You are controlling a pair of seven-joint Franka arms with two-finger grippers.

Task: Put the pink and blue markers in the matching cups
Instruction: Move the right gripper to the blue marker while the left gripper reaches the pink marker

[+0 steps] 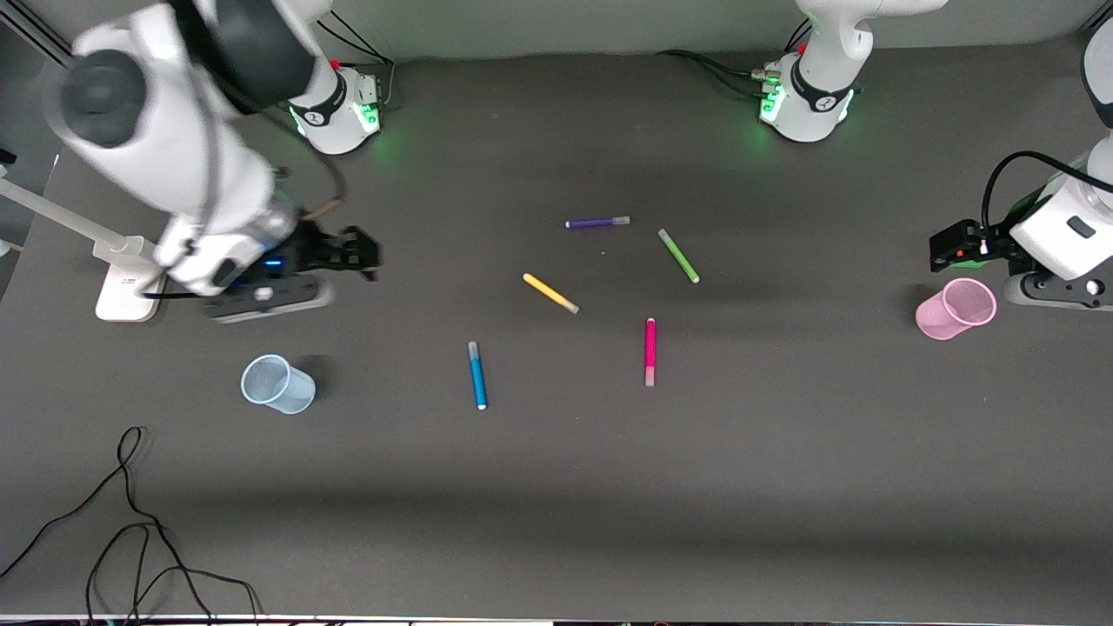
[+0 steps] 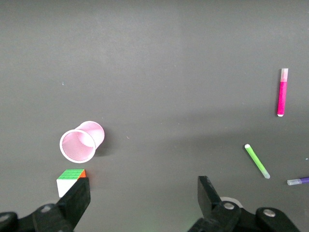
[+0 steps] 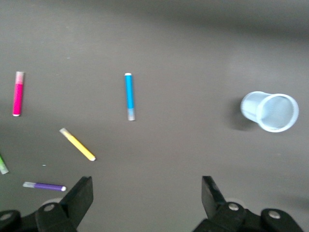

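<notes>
The pink marker [image 1: 649, 351] and the blue marker [image 1: 477, 375] lie flat and apart near the middle of the table. They also show in the wrist views, pink [image 2: 282, 92] and blue [image 3: 129, 96]. The pale blue cup [image 1: 278, 384] stands mouth up toward the right arm's end and shows in the right wrist view [image 3: 270, 111]. The pink cup [image 1: 955, 309] stands mouth up toward the left arm's end and shows in the left wrist view [image 2: 81, 141]. My right gripper [image 1: 361, 252] is open and empty over bare table by the blue cup. My left gripper [image 1: 943, 248] is open and empty over the table by the pink cup.
A yellow pen [image 1: 550, 293], a green pen [image 1: 678, 256] and a purple pen [image 1: 597, 223] lie farther from the front camera than the two markers. A small colour cube [image 2: 70, 180] sits beside the pink cup. A white stand [image 1: 122, 278] and loose cables [image 1: 130, 522] are at the right arm's end.
</notes>
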